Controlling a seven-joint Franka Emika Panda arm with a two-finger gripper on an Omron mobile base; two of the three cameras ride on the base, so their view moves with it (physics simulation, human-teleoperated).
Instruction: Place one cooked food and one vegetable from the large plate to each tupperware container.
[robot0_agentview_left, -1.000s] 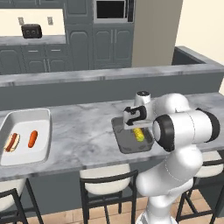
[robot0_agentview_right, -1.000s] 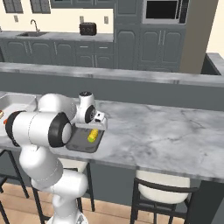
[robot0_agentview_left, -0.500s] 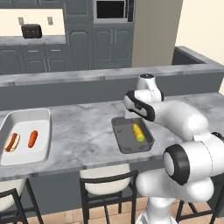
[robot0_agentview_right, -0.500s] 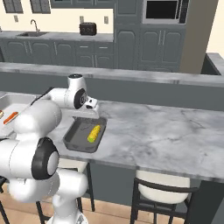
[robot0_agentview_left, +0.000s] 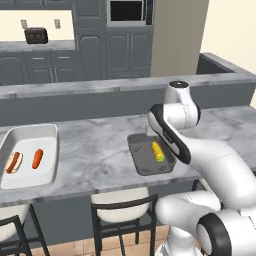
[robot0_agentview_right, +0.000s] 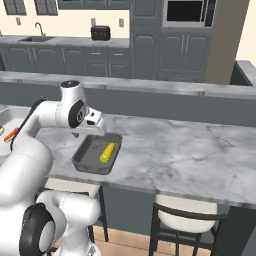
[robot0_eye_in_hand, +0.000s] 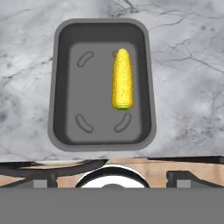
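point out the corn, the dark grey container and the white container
corn (robot0_eye_in_hand: 122, 78), hand view, middle of the cob
dark grey container (robot0_eye_in_hand: 61, 87), hand view, left wall
white container (robot0_agentview_left: 30, 134), left base view, bare far floor

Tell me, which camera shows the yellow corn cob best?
The hand view: it looks straight down on the yellow corn cob lying in the dark grey tray. Both base views show it small and slanted.

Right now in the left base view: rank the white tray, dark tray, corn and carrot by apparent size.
1. white tray
2. dark tray
3. corn and carrot: look about alike, so I won't rank them.
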